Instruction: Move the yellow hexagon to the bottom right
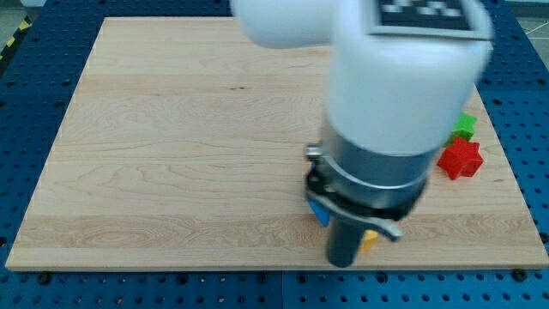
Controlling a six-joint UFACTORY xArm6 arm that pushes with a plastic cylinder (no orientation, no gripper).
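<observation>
My tip (342, 262) stands near the board's bottom edge, right of centre. A small part of a yellow block (370, 240) shows just to the tip's right, touching or almost touching the rod; its shape is hidden. A sliver of a blue block (318, 214) shows at the rod's upper left. The arm's body covers the rest of these blocks and the other yellow block.
A red star (461, 160) and part of a green block (465, 125) lie at the board's right side; the arm hides the other blocks there. The wooden board (171, 154) ends close below the tip.
</observation>
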